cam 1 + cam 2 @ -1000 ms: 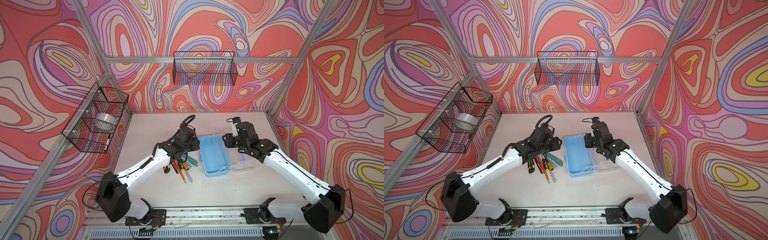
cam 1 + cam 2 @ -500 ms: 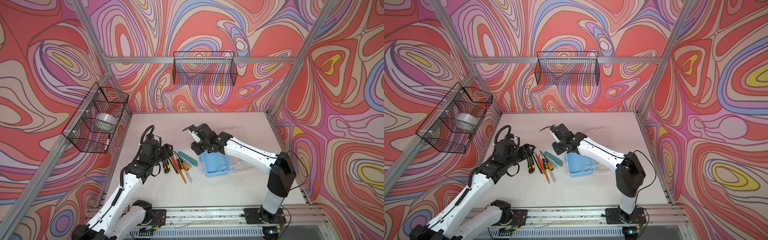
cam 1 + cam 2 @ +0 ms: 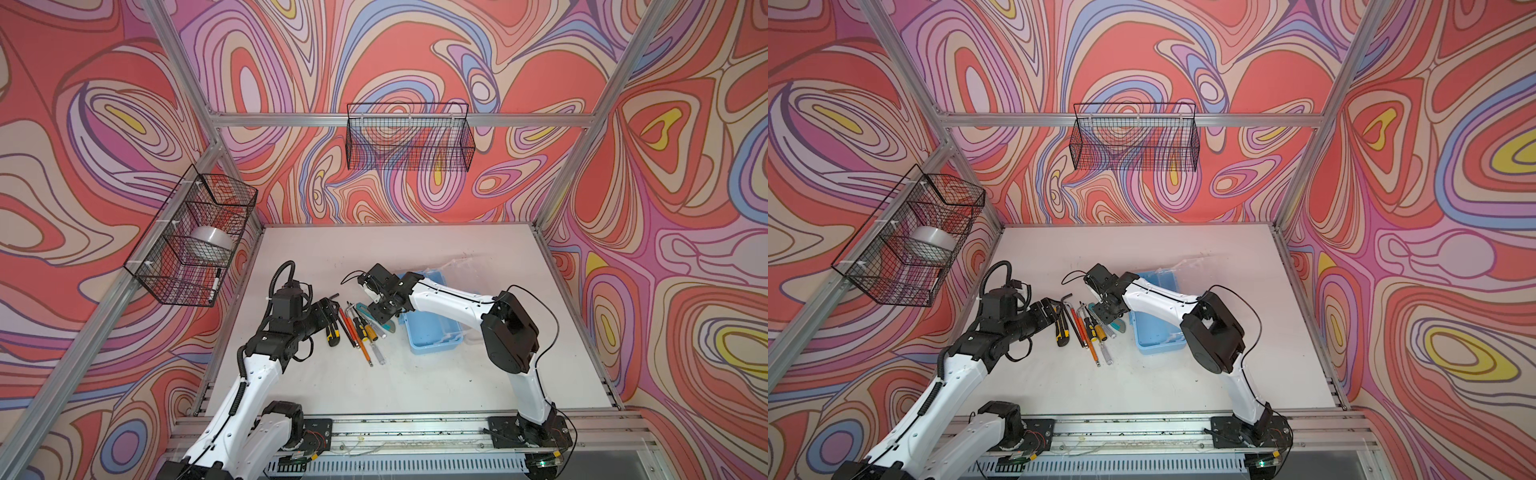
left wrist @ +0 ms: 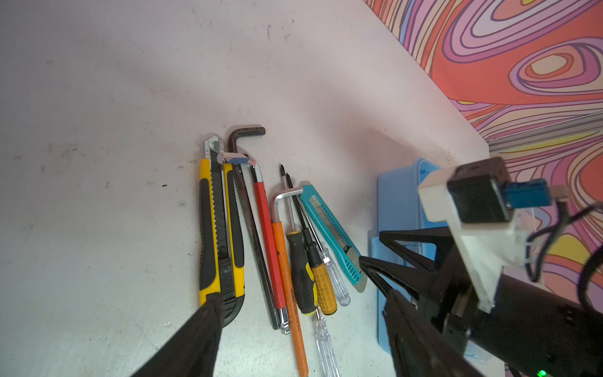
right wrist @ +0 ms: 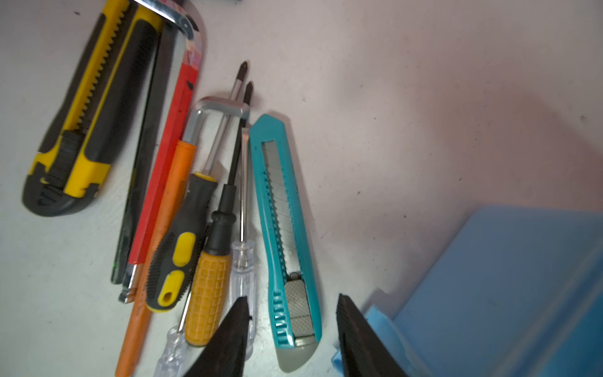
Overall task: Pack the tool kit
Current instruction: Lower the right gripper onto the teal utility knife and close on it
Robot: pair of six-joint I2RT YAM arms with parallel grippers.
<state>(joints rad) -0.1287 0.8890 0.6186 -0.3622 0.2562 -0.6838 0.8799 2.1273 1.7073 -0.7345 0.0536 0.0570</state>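
Flanking the teal utility knife (image 5: 284, 212), right jaws spread, left jaws spread by yellow knife (image 4: 222, 235)

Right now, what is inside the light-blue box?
The visible floor of the light-blue box looks bare in both top views; the tools lie beside it on the table. The right arm covers much of its far half, so that part cannot be checked.

Swirling red, pink, purple, blue and yellow bands cover the walls (image 3: 415, 50); the table (image 3: 415, 386) is white. The box (image 3: 432, 338) is light blue, the wide knife (image 4: 222, 235) yellow and black, the slim knife (image 5: 287, 228) teal, the hex keys (image 4: 269, 244) red, orange and black.
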